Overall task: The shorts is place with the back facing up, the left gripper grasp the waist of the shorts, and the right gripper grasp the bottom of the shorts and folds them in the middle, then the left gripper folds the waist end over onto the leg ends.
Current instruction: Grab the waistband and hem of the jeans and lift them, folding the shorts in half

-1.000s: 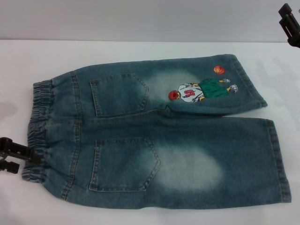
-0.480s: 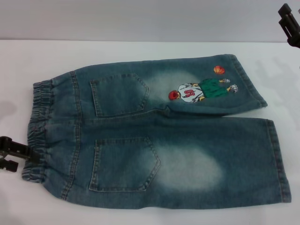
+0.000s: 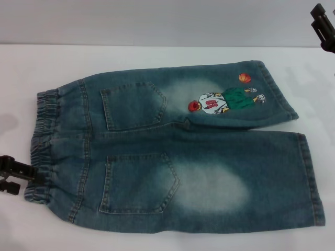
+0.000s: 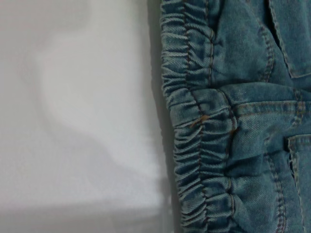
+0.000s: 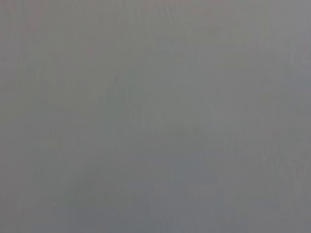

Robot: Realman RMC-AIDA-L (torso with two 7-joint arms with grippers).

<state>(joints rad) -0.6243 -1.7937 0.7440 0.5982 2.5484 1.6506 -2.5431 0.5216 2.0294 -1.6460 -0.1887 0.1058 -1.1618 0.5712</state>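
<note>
The shorts (image 3: 172,157) lie flat on the white table, back up, with two patch pockets showing. The waist of the shorts (image 3: 44,141) points left, and its ruffled band (image 4: 194,121) runs down the right half of the left wrist view. The bottom of the shorts (image 3: 311,178) points right; the far leg carries the cartoon basketball patch (image 3: 225,99). My left gripper (image 3: 29,180) sits at the near end of the waist, open, its upper finger (image 3: 21,168) touching the band's edge. My right gripper (image 3: 323,26) hangs at the far right, well off the cloth.
The white table (image 3: 157,57) runs bare behind the shorts up to a grey wall. A narrow strip of table (image 4: 73,121) lies left of the waistband. The right wrist view is plain grey.
My left gripper has slid slightly left and lower along the near end of the waistband. The shorts and the right arm have not moved.
</note>
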